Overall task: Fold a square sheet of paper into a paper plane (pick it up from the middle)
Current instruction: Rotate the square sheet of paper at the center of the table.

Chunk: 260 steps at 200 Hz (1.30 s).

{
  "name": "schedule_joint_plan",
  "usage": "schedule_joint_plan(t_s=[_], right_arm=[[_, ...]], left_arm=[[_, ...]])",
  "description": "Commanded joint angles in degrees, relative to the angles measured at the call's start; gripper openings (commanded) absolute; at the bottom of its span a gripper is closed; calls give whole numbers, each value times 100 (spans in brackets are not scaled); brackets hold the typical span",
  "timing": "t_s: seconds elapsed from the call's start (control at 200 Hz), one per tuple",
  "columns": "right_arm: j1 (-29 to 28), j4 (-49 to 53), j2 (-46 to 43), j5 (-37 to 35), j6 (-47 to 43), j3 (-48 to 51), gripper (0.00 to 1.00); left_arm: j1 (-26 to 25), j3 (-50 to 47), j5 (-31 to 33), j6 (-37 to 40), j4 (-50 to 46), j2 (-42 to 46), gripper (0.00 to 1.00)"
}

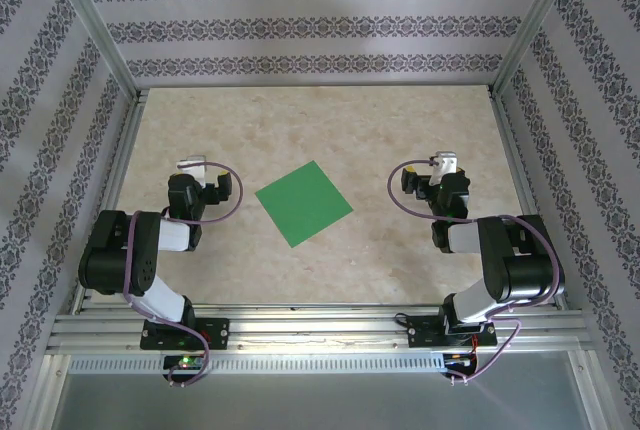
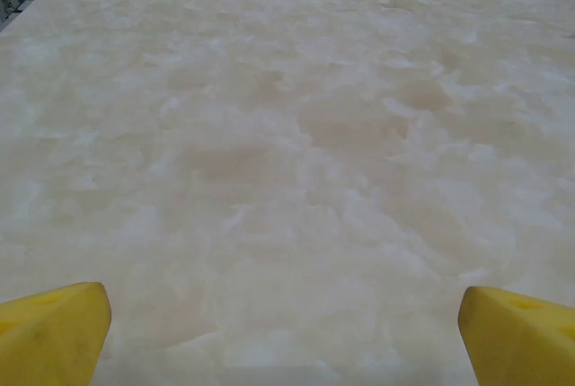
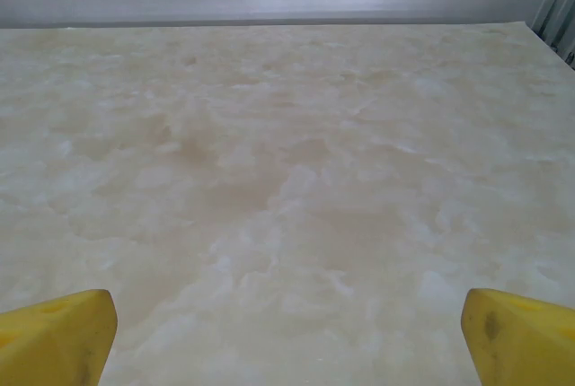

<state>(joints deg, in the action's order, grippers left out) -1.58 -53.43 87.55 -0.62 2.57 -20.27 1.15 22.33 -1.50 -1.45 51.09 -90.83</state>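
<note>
The square sheet of paper [image 1: 303, 203] is bright green and lies flat on the table's middle, turned like a diamond. My left gripper [image 1: 192, 172] rests to its left and my right gripper [image 1: 440, 168] to its right, each well apart from the sheet. In the left wrist view the yellow fingertips [image 2: 54, 332] stand wide apart over bare marble, so the left gripper [image 2: 286, 337] is open and empty. The right wrist view shows the same: yellow fingertips [image 3: 56, 337] spread at the frame's corners, the right gripper [image 3: 287, 337] open with nothing between them.
The beige marbled table [image 1: 320, 130] is boxed in by patterned walls on the left, back and right, with aluminium posts [image 1: 95, 25] at the corners. An aluminium rail [image 1: 320, 330] carrying both arm bases runs along the near edge.
</note>
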Motion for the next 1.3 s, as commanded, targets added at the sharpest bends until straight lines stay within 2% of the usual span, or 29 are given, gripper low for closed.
schedule_joint_plan(t_s=[0.0,0.724,0.894,1.039,1.114,1.174,1.224,1.294], right_arm=[[75,-185,38,-30,-92,-100,98],[158,-158,56,97,-21,-126,98],[4,-190,39,-202,-126,-100,98],[18,-185,34,-188,-117,-100,98],[-59,-191,-30,-301,-183,-82,98],[-101,-92,-225,-322,-207,-52,98],[-149,39,-557,-547,-190,-3,98],[-176,1592,-1281,-586,-15,-341,98]], left_arm=[[-38,8,-96,123,249,-29,99],[-37,17,-112,132,233,-30,99],[-43,-170,-80,105,565,-14,99],[-44,-154,-77,110,538,-7,99],[-62,-343,192,43,737,206,99],[-62,-398,398,-30,494,621,99],[-55,-245,548,-151,-240,1023,99],[-58,43,744,-374,-1350,1515,99]])
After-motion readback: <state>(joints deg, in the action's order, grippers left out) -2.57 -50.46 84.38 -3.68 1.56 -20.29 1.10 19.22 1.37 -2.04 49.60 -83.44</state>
